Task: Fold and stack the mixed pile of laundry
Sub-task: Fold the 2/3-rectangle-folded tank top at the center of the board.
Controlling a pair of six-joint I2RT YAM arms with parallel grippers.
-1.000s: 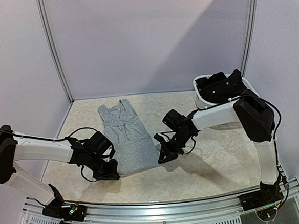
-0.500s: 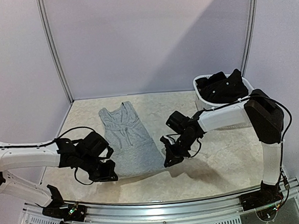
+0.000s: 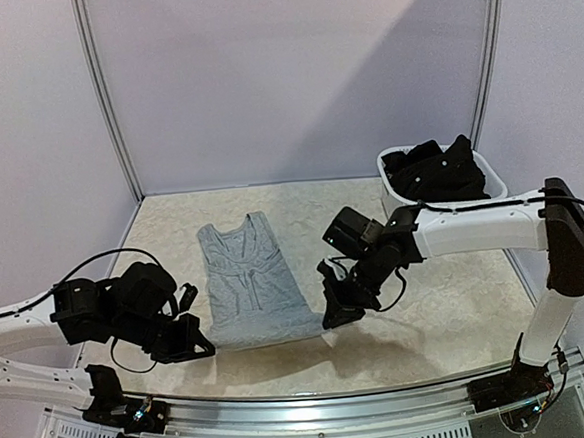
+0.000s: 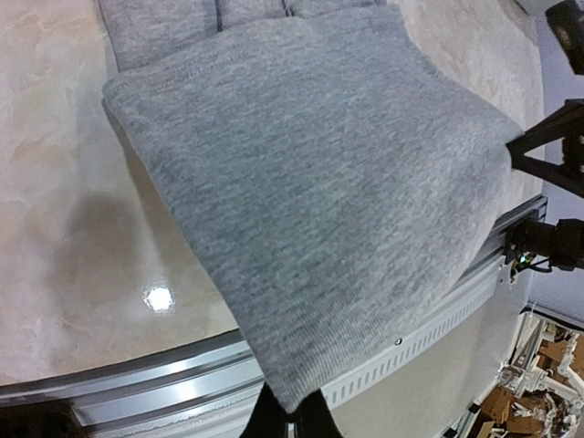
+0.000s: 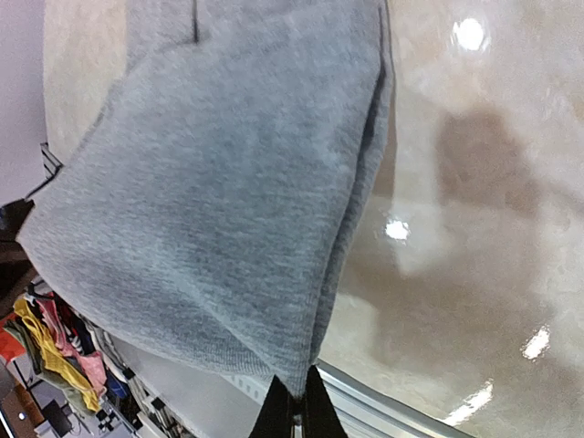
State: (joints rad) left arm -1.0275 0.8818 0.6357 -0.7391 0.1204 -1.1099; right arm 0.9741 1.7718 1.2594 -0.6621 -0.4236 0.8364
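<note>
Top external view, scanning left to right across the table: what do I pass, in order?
In order: left gripper pinching the top's near left corner → light grey sleeveless top → right gripper pinching its near right corner → white laundry basket at the far right.

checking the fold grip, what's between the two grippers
The near hem of the light grey top spans from the left gripper to the right gripper, each pinching a corner; nothing else lies there. The top external view shows it.

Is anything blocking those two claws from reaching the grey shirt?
Nothing visible does: the left gripper and the right gripper each pinch a near hem corner of the grey top.
</note>
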